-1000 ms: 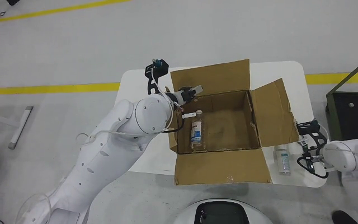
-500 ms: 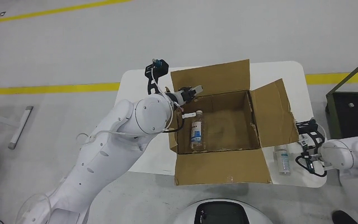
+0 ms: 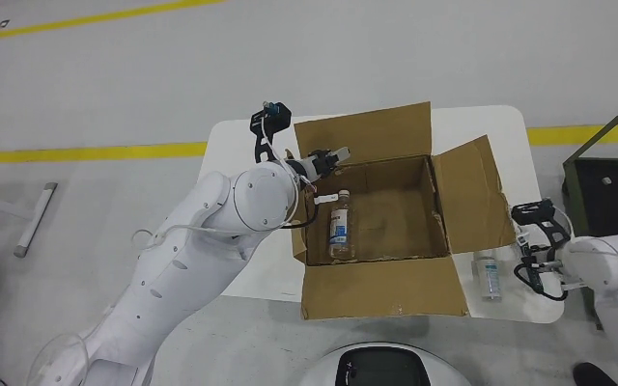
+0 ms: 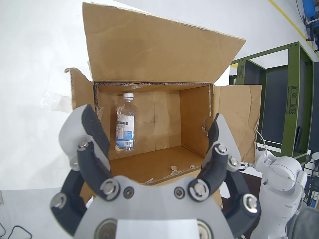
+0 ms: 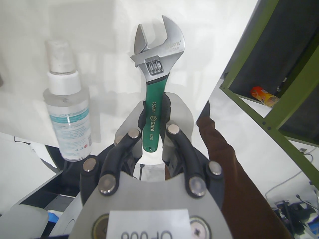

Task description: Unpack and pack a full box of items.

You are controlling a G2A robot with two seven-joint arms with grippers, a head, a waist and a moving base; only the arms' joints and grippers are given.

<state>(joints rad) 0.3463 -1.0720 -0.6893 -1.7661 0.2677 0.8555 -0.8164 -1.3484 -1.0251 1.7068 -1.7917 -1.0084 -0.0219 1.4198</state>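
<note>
Right jaws clamp the wrench (image 5: 159, 58) by its green handle beside the spray bottle (image 5: 67, 115) on the worktop (image 5: 99, 26) - probably packing - while left jaws hang open over the box (image 4: 159, 50) rim, the lone bottle (image 4: 125, 125) lying inside to the left of their middle.

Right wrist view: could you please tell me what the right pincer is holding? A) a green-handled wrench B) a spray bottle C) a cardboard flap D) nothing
A: the right pincer is shut on the green handle of the wrench, with the spray bottle apart beside it.
</note>
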